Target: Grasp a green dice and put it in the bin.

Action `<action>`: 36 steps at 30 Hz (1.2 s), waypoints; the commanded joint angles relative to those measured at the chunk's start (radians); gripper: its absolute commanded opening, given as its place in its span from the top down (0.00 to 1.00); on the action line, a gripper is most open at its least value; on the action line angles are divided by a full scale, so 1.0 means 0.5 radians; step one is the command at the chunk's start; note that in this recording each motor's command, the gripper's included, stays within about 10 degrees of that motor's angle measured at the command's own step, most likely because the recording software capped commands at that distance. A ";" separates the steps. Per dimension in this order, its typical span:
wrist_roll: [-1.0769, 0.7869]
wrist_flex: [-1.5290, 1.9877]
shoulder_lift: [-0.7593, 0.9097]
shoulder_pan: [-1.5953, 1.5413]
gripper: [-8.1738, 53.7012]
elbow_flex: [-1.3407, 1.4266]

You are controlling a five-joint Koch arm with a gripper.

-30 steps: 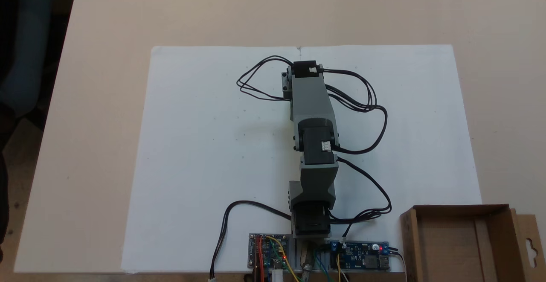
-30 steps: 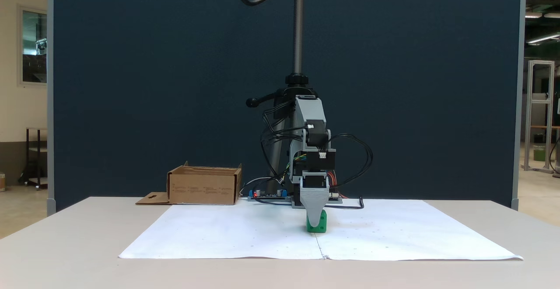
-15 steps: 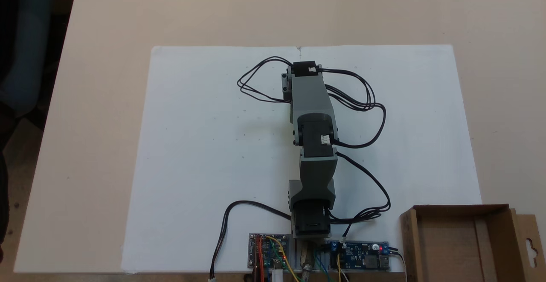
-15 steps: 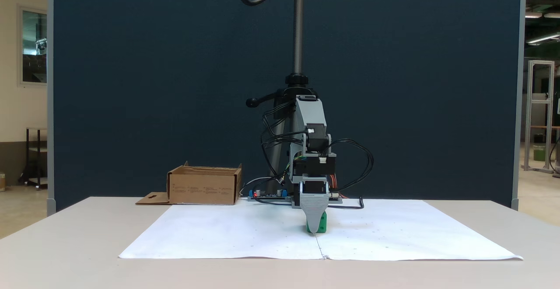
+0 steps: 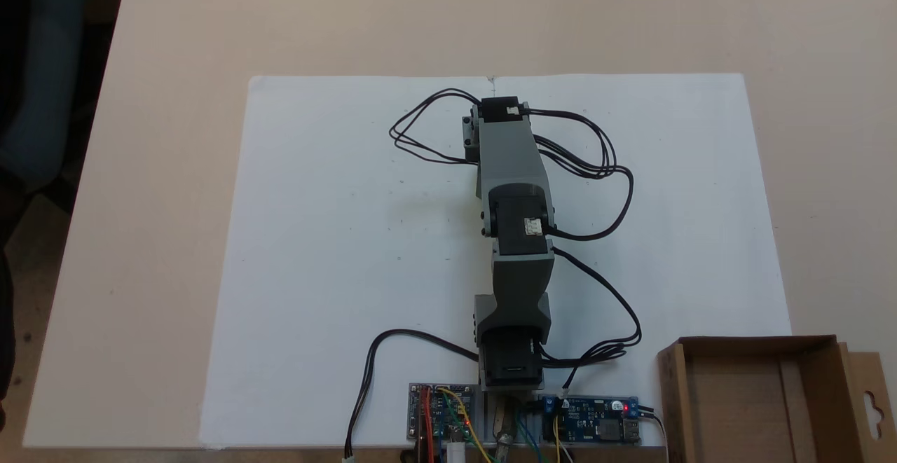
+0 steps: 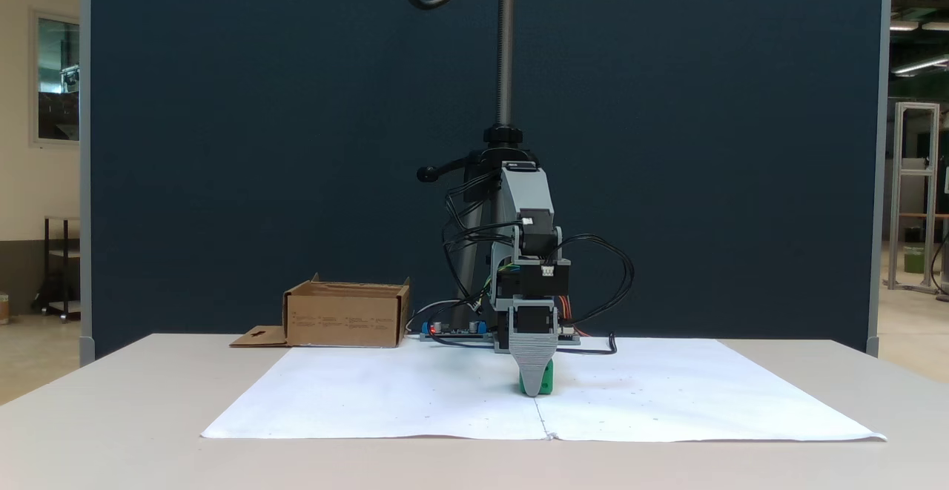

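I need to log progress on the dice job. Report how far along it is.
Done: the arm has brought its hand down to the green dice, which sits on the white paper. In hand: closing on it; one jaw hides the other, so a grip can't be confirmed. Left: lift, carry and drop into the bin, which looks empty in the fixed view from above.

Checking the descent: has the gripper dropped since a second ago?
Yes. The gripper has sunk toward the white paper, now covering more of the green dice.

A large white paper sheet (image 5: 336, 253) lies across the middle of the beige counter (image 5: 448, 15). Two circuit boards (image 5: 441, 421) with small lit lights sit at the lower centre. A dark blue partition (image 6: 296, 141) fills the background.
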 commanded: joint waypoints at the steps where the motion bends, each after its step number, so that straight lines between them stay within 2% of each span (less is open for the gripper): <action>1: 0.123 0.015 0.028 -0.006 0.68 -0.040; 6: 0.123 -0.018 0.058 0.046 0.68 -0.040; 12: 0.120 -0.098 0.488 0.558 0.68 -0.344; 18: 0.107 -0.184 0.804 0.859 0.68 -0.399; 25: -0.074 -0.221 1.000 1.424 0.68 -0.571; 36: -0.341 -0.184 1.065 2.632 0.68 -0.635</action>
